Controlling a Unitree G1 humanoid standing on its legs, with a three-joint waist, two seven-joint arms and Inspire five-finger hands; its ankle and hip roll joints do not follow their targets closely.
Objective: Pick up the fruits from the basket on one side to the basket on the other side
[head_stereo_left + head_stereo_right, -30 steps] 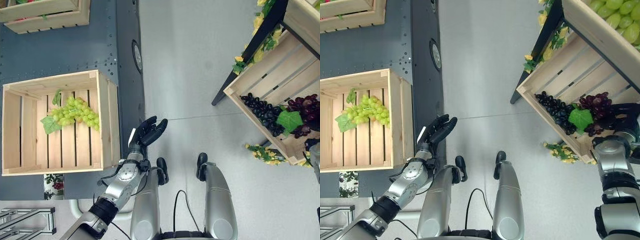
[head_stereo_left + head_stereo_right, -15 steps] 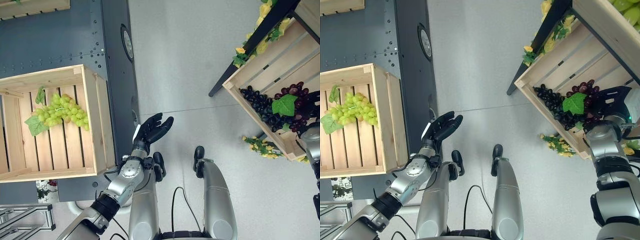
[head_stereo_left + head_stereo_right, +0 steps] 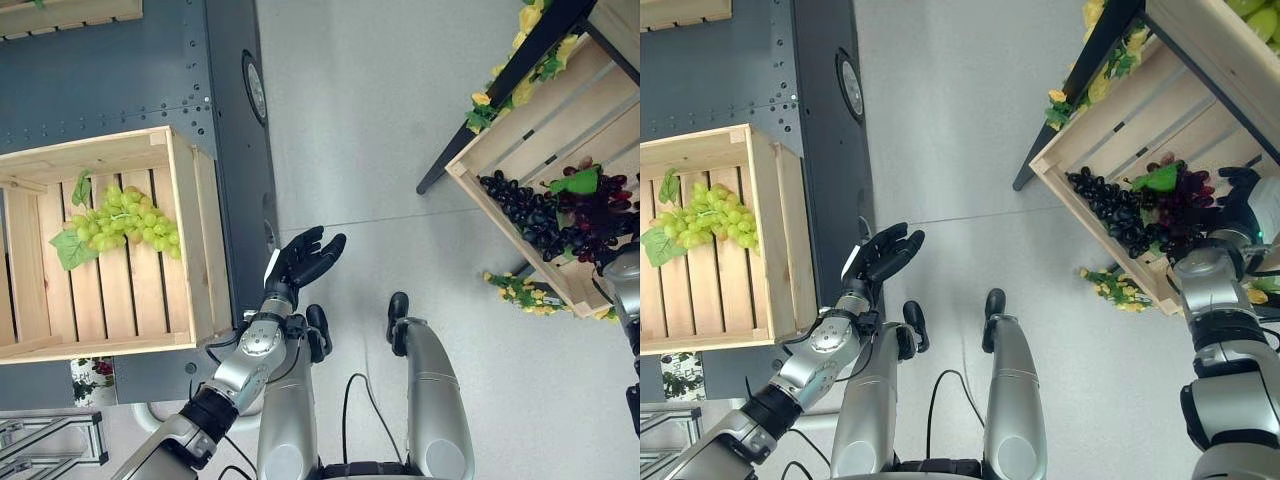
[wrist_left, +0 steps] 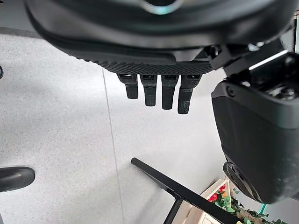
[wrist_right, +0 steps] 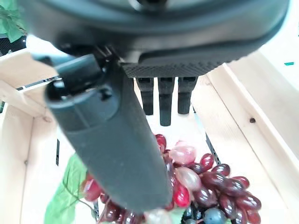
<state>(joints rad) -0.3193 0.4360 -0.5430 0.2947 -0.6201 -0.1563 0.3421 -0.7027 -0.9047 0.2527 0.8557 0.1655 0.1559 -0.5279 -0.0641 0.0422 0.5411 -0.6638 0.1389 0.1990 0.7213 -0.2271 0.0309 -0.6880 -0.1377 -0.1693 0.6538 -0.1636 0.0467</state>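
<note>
My right hand (image 5: 154,28) reaches into the slanted wooden crate (image 3: 508,238) on the right. Its fingers (image 5: 163,105) are straight and its thumb (image 5: 117,140) lies over a bunch of red grapes (image 5: 201,182) with a green leaf. A bunch of dark grapes (image 3: 515,205) lies beside the red bunch (image 3: 600,215) in that crate. On the left, a bunch of green grapes (image 3: 130,220) rests in a flat wooden crate (image 3: 200,230). My left hand (image 3: 300,262) hovers open over the floor between the two crates, holding nothing.
The left crate stands on a dark grey platform (image 3: 120,80), with another crate (image 3: 60,15) behind it. The right crate sits on a black-framed shelf (image 3: 470,140) trimmed with yellow flowers (image 3: 520,290). An upper crate (image 3: 1200,60) holds green fruit.
The view swung right during the first half second. Since then the red bunch and its leaf have shifted up in the right crate under my right hand. The left hand has stayed put.
</note>
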